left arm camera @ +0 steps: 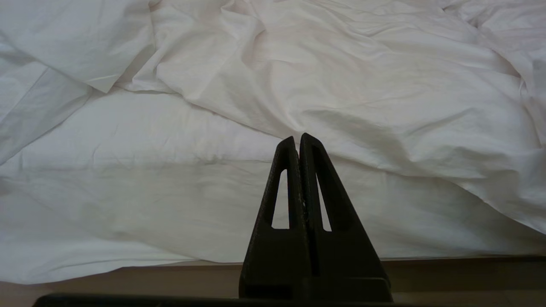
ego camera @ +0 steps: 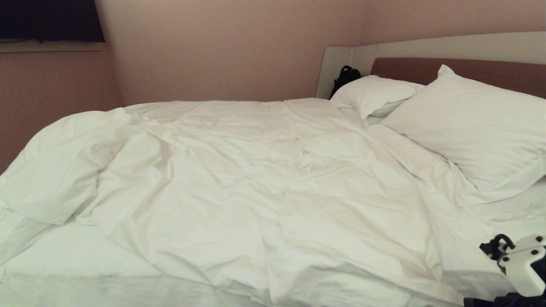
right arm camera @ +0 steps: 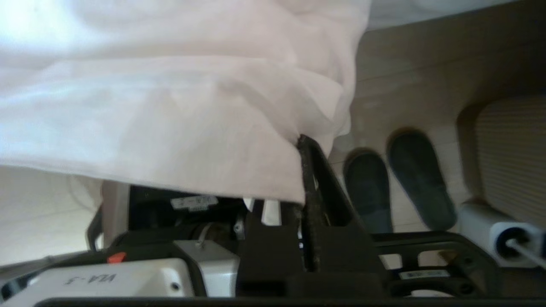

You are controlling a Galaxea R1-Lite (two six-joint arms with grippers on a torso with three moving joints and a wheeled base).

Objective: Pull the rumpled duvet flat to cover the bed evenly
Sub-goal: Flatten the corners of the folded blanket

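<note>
Right gripper (right arm camera: 305,143) jaws clamped on duvet (ego camera: 264,183) edge (wrinkled), left gripper (left arm camera: 298,138) jaws closed, empty.

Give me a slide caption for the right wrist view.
Right claw shut on the duvet edge, above dark slippers on the floor.

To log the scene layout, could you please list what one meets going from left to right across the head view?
Dark screen on the wall → bunched-up fold of the duvet → black bag by the headboard → smaller pillow → large pillow → right arm at the lower corner.
</note>
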